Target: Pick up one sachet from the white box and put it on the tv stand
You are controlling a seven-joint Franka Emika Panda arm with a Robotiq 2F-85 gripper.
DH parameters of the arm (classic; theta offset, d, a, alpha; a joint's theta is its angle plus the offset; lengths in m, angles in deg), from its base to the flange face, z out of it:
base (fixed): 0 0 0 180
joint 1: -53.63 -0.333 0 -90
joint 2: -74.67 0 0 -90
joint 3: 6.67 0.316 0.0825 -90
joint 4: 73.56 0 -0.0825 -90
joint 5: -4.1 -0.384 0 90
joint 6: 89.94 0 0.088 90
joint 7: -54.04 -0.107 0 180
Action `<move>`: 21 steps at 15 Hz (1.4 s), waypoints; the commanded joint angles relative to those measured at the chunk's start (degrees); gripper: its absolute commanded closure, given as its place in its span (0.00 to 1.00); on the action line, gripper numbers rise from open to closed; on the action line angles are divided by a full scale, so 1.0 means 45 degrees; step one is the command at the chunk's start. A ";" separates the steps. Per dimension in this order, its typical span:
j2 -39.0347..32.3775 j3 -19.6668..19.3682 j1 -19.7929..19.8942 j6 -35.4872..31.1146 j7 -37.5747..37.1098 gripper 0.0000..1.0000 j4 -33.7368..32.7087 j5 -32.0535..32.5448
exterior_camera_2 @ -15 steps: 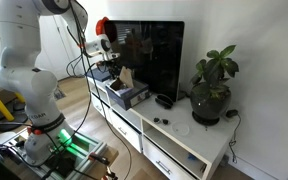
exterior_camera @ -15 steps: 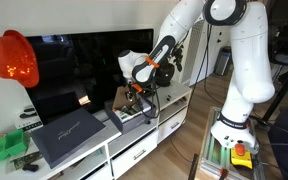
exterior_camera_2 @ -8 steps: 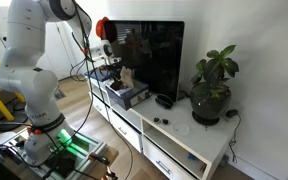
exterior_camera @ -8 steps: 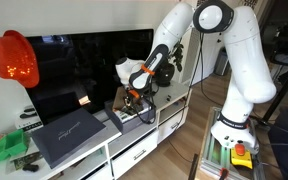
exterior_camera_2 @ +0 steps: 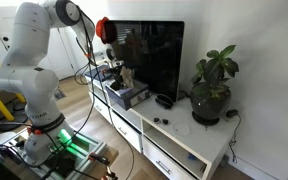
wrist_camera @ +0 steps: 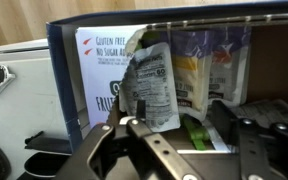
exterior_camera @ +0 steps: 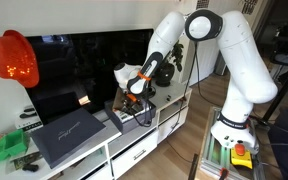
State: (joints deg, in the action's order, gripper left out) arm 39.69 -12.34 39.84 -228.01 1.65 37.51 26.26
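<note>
The dark blue box (exterior_camera: pixel 130 114) stands open on the tv stand (exterior_camera: pixel 144 150), in front of the black television; both also show in an exterior view, the box (exterior_camera_2: pixel 125 94) on the stand (exterior_camera_2: pixel 174 140). My gripper (exterior_camera: pixel 133 93) hangs just above the box, jaws pointing down into it. In the wrist view the box's dark wall (wrist_camera: pixel 66 95) frames several upright sachets. The nearest sachet (wrist_camera: pixel 150 82) is crumpled, with a printed label, and stands by my left finger. My gripper (wrist_camera: pixel 176 128) is closing, its fingers still wide apart, and holds nothing.
A flat dark grey case (exterior_camera: pixel 70 134) lies beside the box. A red helmet-like thing (exterior_camera: pixel 12 58) hangs above one end of the stand, where a green item sits. A potted plant (exterior_camera_2: pixel 212 88) and small dark objects (exterior_camera_2: pixel 165 101) sit at the other end.
The arm has shifted and the gripper has moved a little down and sideways, closer over the open box. The jaws have begun to close.
</note>
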 commanded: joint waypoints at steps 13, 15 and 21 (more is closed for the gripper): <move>-0.2027 -0.0447 -0.0677 -0.0419 -0.0157 0.36 -0.1230 -0.0290; -0.2140 -0.0513 -0.0711 -0.0327 -0.0102 0.43 -0.1282 -0.0284; -0.2086 -0.0675 -0.0729 -0.0191 -0.0061 0.92 -0.1459 -0.0296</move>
State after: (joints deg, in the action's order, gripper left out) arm 30.99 -14.17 37.70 -229.31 1.58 32.35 26.03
